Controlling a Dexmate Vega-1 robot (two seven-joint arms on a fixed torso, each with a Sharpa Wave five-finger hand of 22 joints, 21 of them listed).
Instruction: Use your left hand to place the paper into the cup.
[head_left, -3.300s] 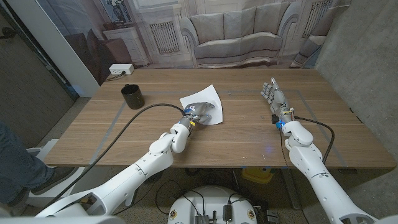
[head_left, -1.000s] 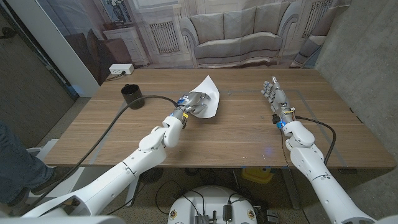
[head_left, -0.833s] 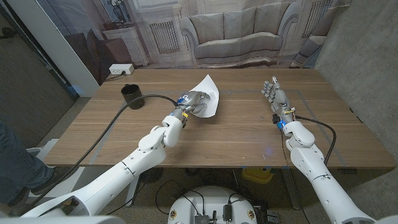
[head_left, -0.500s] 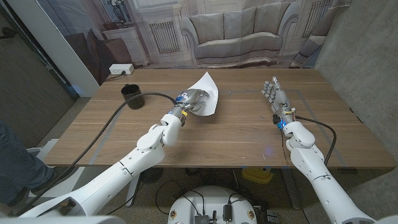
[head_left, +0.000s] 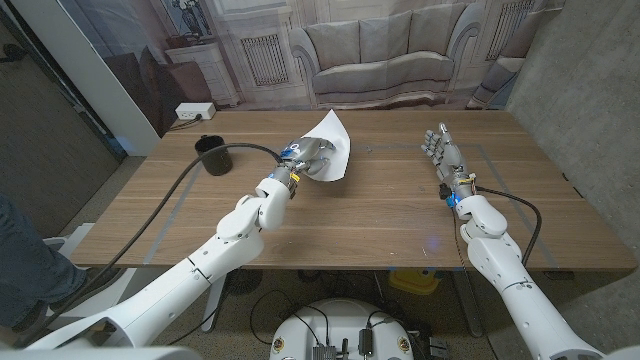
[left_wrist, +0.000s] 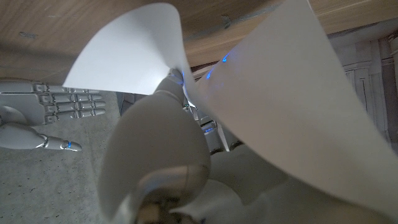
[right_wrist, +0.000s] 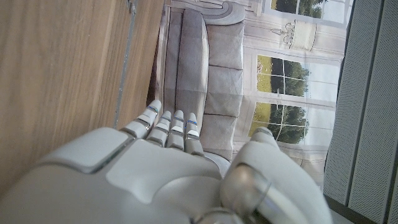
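A white sheet of paper (head_left: 331, 146) is lifted off the table, curled and bent, held by my left hand (head_left: 306, 160) above the table's middle. In the left wrist view the paper (left_wrist: 292, 93) folds around the hand's fingers (left_wrist: 161, 143). A black cup (head_left: 213, 155) stands upright on the table at the far left, well to the left of that hand. My right hand (head_left: 441, 152) hovers on its edge above the right side of the table, fingers stretched out, holding nothing; it also shows in the left wrist view (left_wrist: 43, 118).
A black cable (head_left: 190, 190) runs along the left arm and passes close by the cup. Taped lines (head_left: 500, 170) mark the wooden table (head_left: 390, 215). A backdrop picturing a sofa hangs behind the far edge.
My left hand has lifted the paper from the table and carried it up and slightly left toward the cup; the sheet now stands curled. The right hand has not moved.
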